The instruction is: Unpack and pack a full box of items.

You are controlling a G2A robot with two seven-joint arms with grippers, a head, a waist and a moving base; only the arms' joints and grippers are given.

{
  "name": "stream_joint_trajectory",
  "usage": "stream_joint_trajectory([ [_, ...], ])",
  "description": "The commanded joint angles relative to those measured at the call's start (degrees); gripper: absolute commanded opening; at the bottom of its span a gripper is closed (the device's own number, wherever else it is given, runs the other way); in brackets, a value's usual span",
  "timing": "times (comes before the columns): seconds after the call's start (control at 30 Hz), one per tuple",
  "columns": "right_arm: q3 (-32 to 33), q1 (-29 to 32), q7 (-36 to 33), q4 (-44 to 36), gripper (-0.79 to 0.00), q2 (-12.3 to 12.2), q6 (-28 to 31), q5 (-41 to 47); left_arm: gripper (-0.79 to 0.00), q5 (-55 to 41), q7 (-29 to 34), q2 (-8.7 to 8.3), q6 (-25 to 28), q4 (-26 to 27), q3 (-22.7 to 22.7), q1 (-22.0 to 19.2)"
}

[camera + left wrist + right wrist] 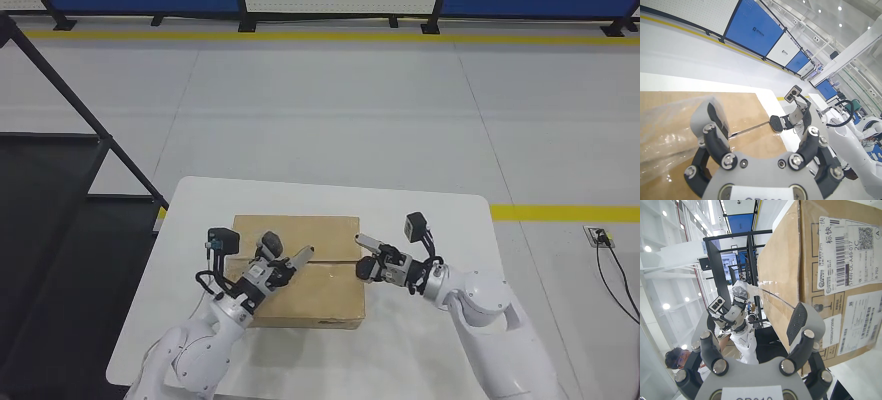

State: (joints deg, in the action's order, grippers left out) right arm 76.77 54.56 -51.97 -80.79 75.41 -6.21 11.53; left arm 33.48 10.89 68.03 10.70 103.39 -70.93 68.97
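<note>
Box (297, 270) sits mid tabletop (420, 215), closer to the far edge. Seam (320, 262) runs left-right across the box top. Left end effector (285, 250) is over the top's near-left part, at the seam, with loose film (668, 123) clinging to one of its fingers. Right end effector (365, 255) is at the box's right edge, at the seam end. Labels (848, 256) are on the right side face.

Robotics test hall: pale painted floor (330, 110) with yellow marking lines (330, 36), blue and white partition panels (753, 32), black metal racks (719, 275), high ceiling spotlights (840, 8).
</note>
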Motion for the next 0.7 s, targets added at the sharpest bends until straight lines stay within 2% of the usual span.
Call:
stream_joint_trajectory([
  [0.0, 0.46, 0.54, 0.05, -0.24, 0.000, -0.19, 0.23, 0.33, 0.000, 0.33, 0.15, 0.15, -0.29, -0.38, 0.68, -0.50],
  [0.67, 2.35, 2.34, 0.52, -0.32, 0.000, -1.58, 1.66, 3.00, 0.000, 3.91, 0.51, 1.50, -1.25, -2.69, 5.68, -3.19],
])
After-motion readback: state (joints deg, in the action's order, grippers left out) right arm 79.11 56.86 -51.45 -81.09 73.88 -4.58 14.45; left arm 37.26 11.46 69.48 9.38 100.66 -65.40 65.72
